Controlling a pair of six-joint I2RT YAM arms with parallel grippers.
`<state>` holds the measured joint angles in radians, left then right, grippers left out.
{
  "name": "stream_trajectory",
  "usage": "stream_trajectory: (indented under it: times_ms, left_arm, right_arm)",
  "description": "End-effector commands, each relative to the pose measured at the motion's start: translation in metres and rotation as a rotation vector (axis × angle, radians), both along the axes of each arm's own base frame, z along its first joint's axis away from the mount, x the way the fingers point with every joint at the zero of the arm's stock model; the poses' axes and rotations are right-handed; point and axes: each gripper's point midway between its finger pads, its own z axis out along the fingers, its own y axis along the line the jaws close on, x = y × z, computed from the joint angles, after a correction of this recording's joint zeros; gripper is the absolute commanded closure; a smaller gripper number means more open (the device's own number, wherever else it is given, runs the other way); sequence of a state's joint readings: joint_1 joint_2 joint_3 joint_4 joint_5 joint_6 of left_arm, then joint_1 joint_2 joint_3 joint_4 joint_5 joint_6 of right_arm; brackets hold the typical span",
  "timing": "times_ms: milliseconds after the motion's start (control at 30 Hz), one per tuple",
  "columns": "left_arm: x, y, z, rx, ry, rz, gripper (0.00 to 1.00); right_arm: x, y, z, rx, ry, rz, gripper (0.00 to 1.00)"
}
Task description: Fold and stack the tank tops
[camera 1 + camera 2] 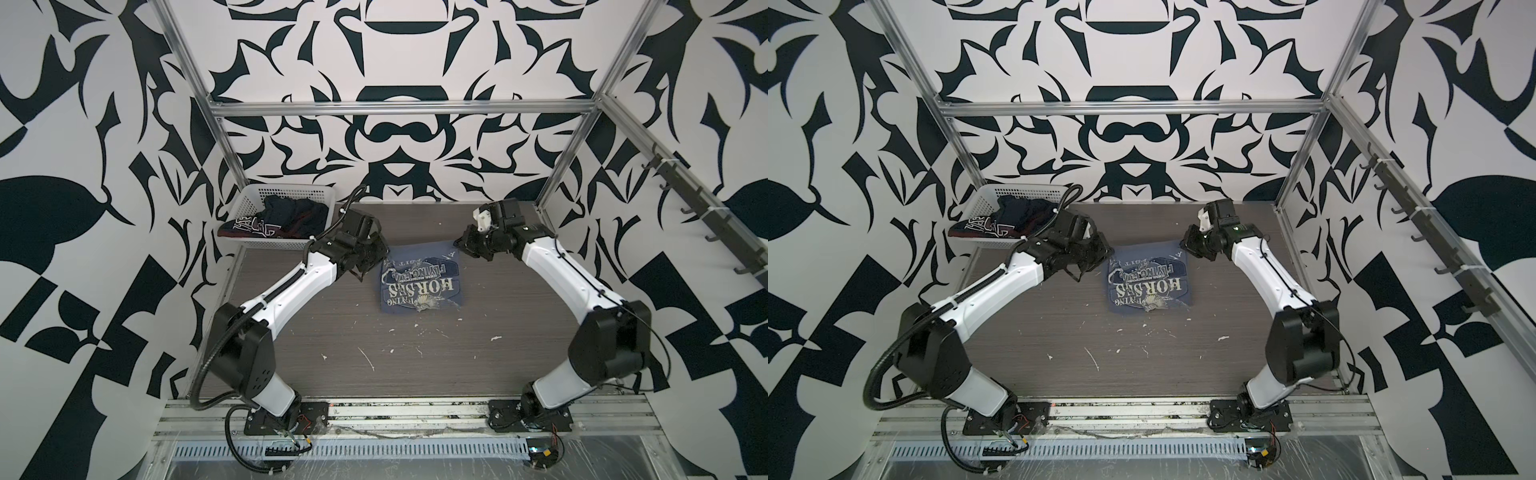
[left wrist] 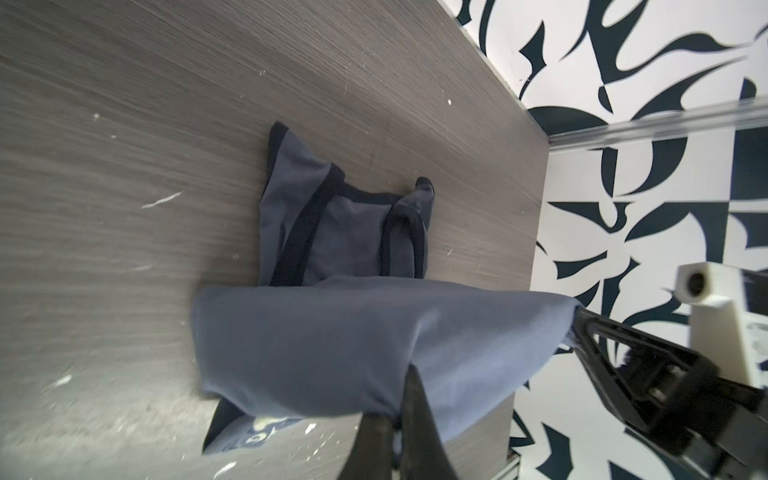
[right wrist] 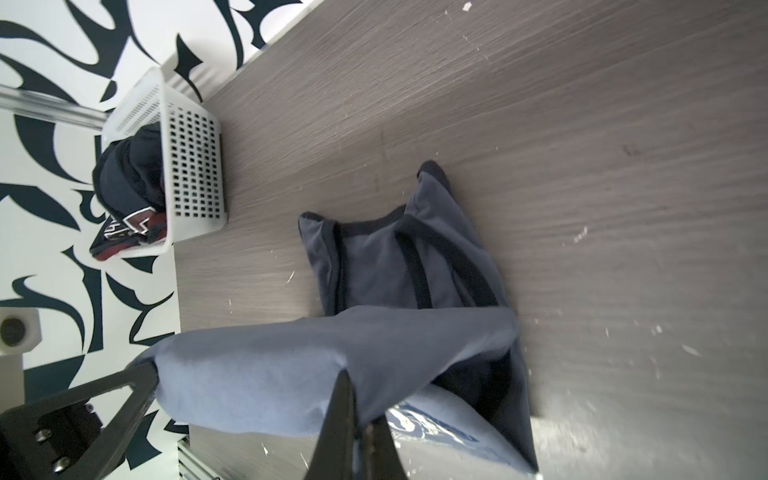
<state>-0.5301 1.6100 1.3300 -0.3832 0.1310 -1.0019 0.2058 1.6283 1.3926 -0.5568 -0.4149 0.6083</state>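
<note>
The left gripper [image 2: 395, 399] and right gripper [image 3: 357, 401] were each clamped on one corner of the grey-blue tank top [image 1: 419, 286]. The navy tank top [image 1: 291, 216] lay in the white basket [image 1: 257, 195].

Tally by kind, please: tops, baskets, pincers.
tank tops: 2 (grey-blue tank top, navy tank top)
basket: 1
pincers: 2 (left pincer, right pincer, both shut on the grey-blue tank top)
total: 5

Left pincer [image 2: 395, 409], right pincer [image 3: 355, 409]: both clamped
</note>
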Motion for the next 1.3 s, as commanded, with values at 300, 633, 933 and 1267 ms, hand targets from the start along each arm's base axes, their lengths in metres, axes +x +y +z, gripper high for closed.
stream_trajectory:
  times_ms: [300, 633, 933, 1267]
  left_arm:
    - [0.103, 0.003, -0.059, -0.069, 0.103, 0.038, 0.63]
    - [0.132, 0.051, -0.054, 0.159, 0.015, 0.093, 0.27]
    - [0.111, 0.007, -0.102, 0.257, 0.058, -0.059, 0.31]
    - [0.148, 0.012, -0.15, 0.362, 0.103, -0.014, 0.48]
  right_arm:
    - [0.11, 0.001, -0.024, 0.037, -0.065, -0.003, 0.83]
    - [0.12, -0.019, -0.041, -0.141, -0.042, 0.019, 0.38]
    - [0.098, -0.004, -0.085, -0.184, 0.011, 0.072, 0.41]
    - [0.128, -0.001, -0.129, -0.209, 0.058, 0.074, 0.55]
